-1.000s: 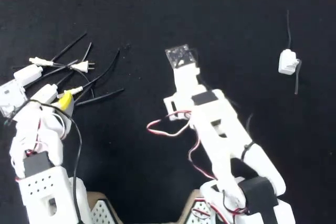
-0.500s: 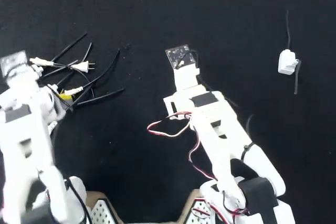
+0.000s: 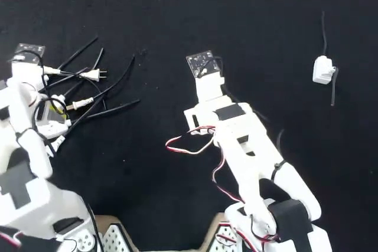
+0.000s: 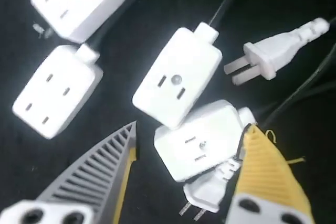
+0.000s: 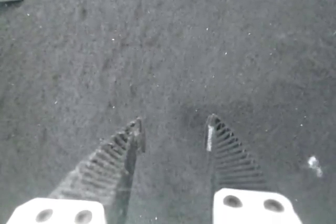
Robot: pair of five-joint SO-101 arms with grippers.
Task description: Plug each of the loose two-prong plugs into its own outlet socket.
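Straddling a white rectangular socket block (image 4: 202,142), the left gripper (image 4: 190,129), jaws wide open and empty, has a white two-prong plug (image 4: 210,195) lying just beside one jaw.

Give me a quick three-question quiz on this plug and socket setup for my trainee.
1. True or false: the right gripper is shut.
2. How many outlet sockets lie in the left wrist view: A two, B four, C six?
3. Fill in: the left gripper, hovering above the sockets, is ____.
Key: 1 false; 2 B; 3 open.
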